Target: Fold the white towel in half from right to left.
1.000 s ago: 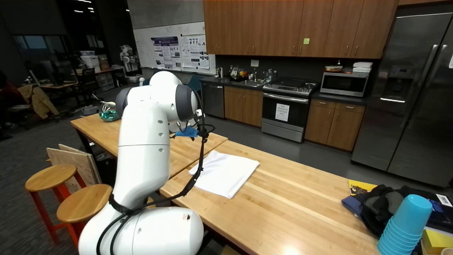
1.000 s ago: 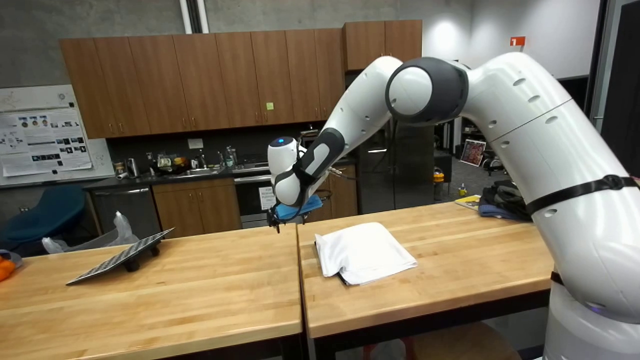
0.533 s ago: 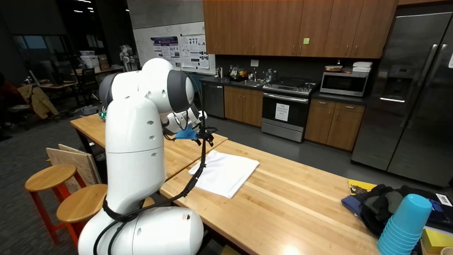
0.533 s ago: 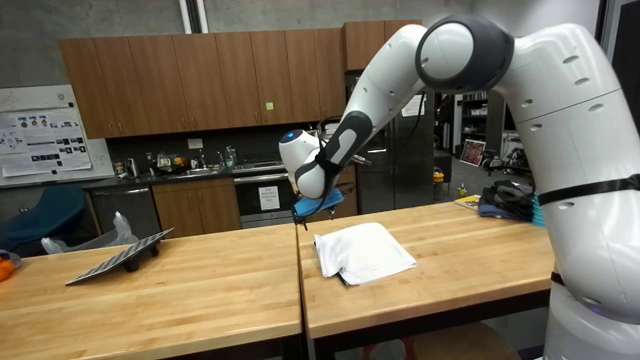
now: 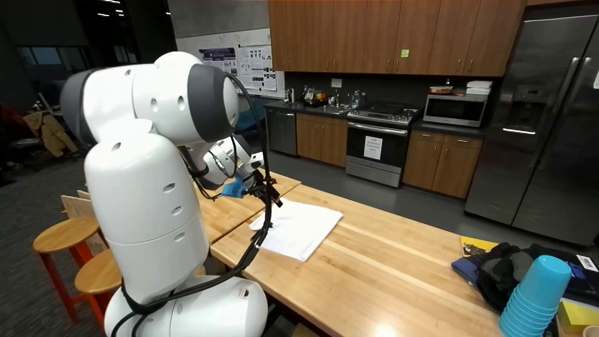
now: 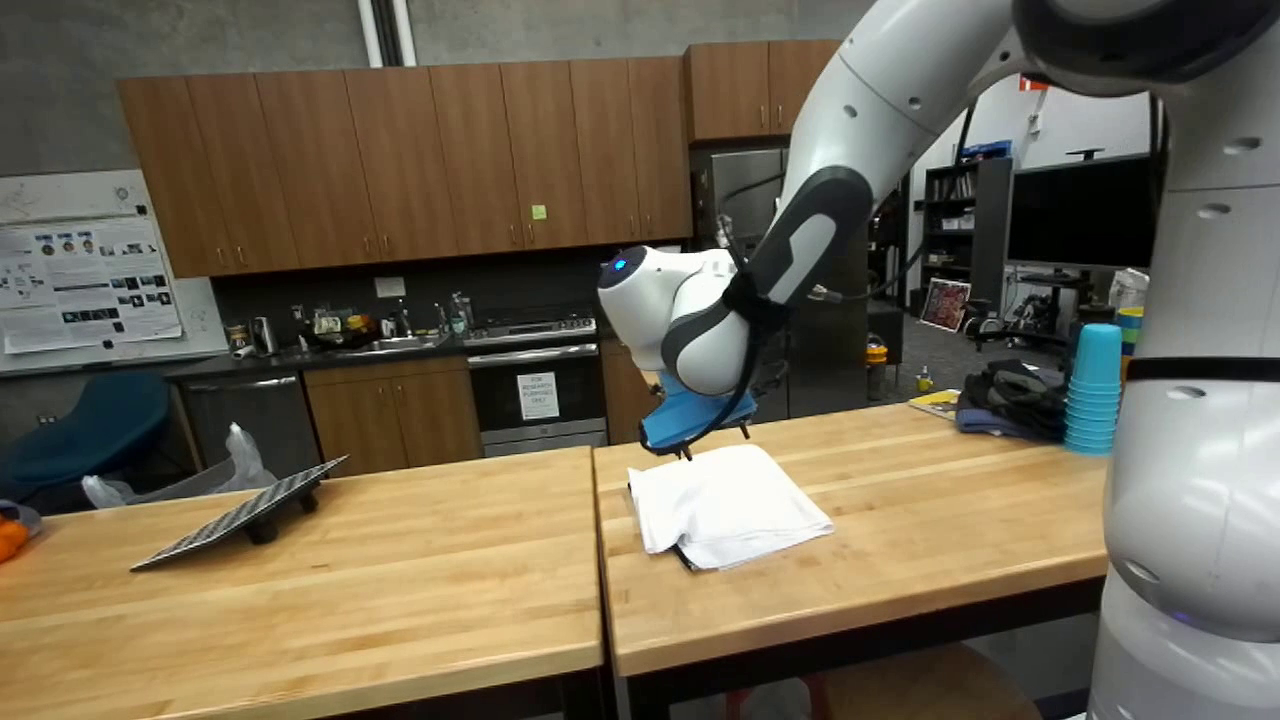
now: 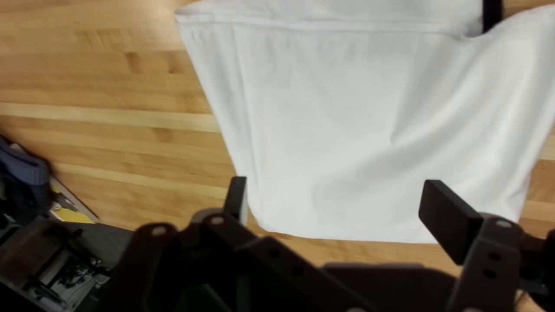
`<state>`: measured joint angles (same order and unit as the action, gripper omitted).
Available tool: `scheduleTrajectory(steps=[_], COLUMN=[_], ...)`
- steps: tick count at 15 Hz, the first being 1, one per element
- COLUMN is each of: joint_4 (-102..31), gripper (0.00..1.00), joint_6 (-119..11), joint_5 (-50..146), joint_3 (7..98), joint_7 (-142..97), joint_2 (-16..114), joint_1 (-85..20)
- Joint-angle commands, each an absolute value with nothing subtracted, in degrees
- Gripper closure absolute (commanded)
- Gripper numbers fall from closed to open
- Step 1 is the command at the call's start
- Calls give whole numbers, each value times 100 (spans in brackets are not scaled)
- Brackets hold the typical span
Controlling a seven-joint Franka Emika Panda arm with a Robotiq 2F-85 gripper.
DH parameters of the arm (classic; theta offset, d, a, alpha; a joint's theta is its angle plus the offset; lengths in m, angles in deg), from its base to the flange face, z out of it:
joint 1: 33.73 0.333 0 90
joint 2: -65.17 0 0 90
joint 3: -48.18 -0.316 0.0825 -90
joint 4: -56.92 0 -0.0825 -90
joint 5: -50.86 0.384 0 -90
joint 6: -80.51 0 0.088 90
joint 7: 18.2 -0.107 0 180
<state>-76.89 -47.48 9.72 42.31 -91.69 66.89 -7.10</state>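
The white towel (image 5: 302, 231) lies on the wooden table near the seam between two tabletops; it also shows in an exterior view (image 6: 730, 510) and the wrist view (image 7: 338, 121). It looks roughly square and layered, with a rumpled corner and a bit of something black (image 7: 492, 15) showing from under it. My gripper (image 7: 334, 184) is open and empty, its fingers wide apart above the towel's edge. In both exterior views the gripper (image 5: 277, 202) hovers over the towel's far edge, tilted downward (image 6: 716, 446). The fingertips do not touch the cloth.
A stack of blue cups (image 5: 533, 299) and dark clothes (image 5: 505, 269) are at the table's other end, beside a yellow booklet (image 5: 475, 246). A tilted dark panel (image 6: 240, 515) stands on the adjoining table. Wooden stools (image 5: 68, 234) are by the arm's base.
The arm has drawn back and the gripper has moved from above the adjoining table's far edge to over the towel, rising slightly and tilting downward. The towel has not moved.
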Motion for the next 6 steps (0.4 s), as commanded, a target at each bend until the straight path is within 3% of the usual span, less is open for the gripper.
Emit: scheduleTrajectory(steps=[1,6], joint_4=[-7844,-7998], gripper=[0,0], joint_6=[-4743,-4749], joint_5=[1000,1011], joint_3=[3771,3744], joint_7=[-9210,-9256], joint_2=[6837,6994], joint_1=[-1167,-1216])
